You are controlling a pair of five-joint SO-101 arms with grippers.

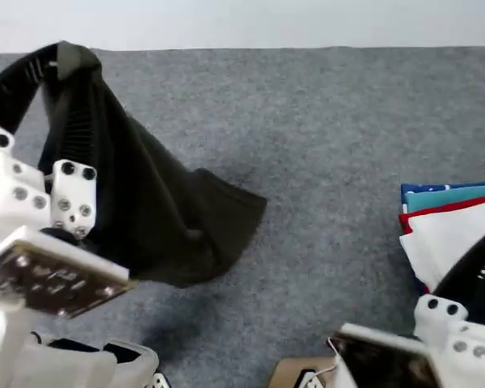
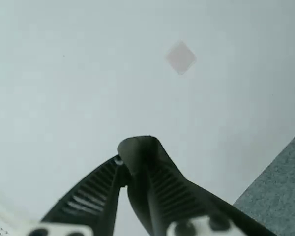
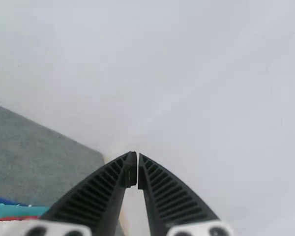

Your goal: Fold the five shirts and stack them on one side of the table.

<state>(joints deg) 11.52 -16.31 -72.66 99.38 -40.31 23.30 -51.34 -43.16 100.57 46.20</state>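
Grey felt-like worktop (image 1: 331, 121) under pale wall (image 1: 242, 20), black shirt (image 1: 162, 218) hanging from clenched left tool (image 2: 132, 157), lower folds resting on worktop at left, right tool (image 3: 132, 169) pinched shut, empty, folded stack (image 1: 453, 226) at right edge.

black shirt (image 1: 162, 218): unfolded, hanging from one raised end, lower part bunched at left
stack (image 1: 449, 234): folded, white over red, teal, blue, right edge
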